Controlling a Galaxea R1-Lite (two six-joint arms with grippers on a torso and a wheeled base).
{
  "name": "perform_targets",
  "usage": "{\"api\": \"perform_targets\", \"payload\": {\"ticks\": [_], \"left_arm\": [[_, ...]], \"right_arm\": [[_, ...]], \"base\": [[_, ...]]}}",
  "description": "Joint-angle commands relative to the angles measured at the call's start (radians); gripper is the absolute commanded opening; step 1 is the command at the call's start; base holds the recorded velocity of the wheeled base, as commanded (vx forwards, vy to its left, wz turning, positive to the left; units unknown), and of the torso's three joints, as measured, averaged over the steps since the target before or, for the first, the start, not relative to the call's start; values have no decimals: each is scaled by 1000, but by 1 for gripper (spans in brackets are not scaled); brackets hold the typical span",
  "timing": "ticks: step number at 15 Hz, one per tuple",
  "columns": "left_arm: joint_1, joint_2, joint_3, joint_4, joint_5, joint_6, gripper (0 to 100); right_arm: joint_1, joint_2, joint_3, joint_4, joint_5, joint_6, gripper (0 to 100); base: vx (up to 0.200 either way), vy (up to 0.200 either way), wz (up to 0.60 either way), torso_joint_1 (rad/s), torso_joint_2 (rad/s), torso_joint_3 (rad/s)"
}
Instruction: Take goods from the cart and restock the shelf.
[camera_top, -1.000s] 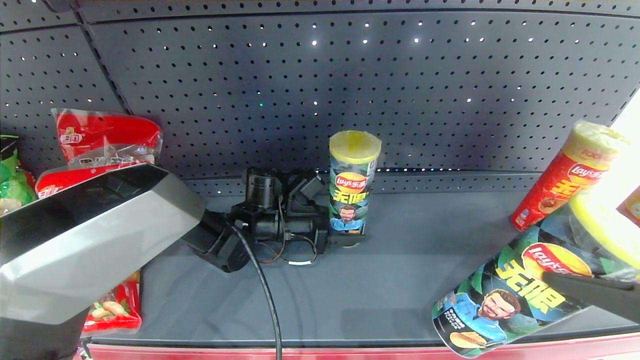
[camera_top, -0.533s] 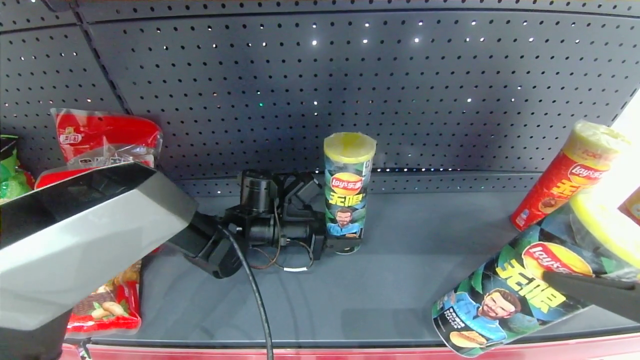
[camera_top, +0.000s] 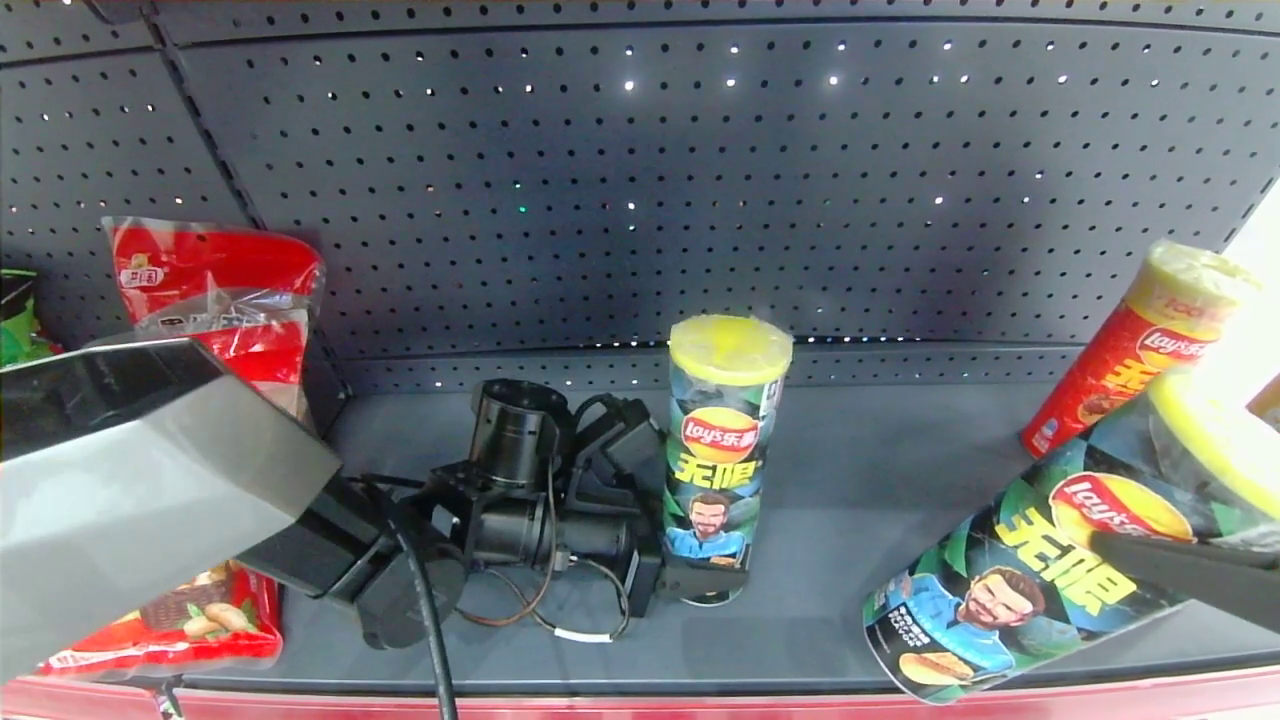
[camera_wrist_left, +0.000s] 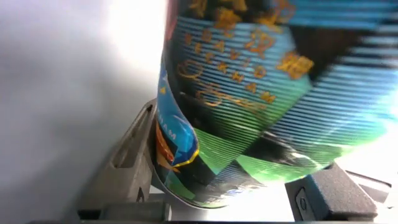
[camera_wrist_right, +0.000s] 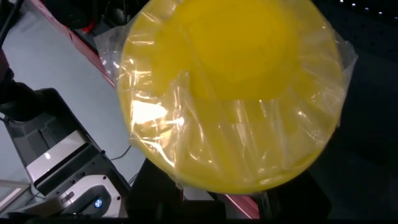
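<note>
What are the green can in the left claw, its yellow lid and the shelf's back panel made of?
Green cylindrical chip can in the left claw: likely a cardboard tube with a glossy printed wrap, judging by its sheen. Its yellow round lid: seemingly plastic, under wrinkled clear film. Dark grey perforated back panel: probably painted sheet metal, matte, with regular punched holes.

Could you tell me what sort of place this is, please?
Probably a shop: a dark grey pegboard-backed shelf with a green yellow-lidded crisp tube, a red crisp tube and red plastic snack bags.
</note>
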Motion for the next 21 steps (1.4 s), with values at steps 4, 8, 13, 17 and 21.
{"api": "perform_targets", "payload": {"ticks": [4,8,13,17,21], "left_arm": [[-14,-90,135,-7,0,-8,0],[-70,-102,186,-16,8,-28,0],[-73,-99,195,-15,34,-35,0],[-73,-81,200,-15,66,-35,100],[-67,-69,201,-13,63,-35,100]], "right_arm": [[2,5,1,-12,2,0,0],[2,5,-13,-17,1,0,0],[2,2,-13,-17,1,0,0],[2,2,-15,-16,1,0,0],[2,2,-18,-16,1,0,0]], "base": [[0,0,0,0,0,0],[0,0,0,0,0,0],[0,0,0,0,0,0],[0,0,0,0,0,0],[0,0,0,0,0,0]]}}
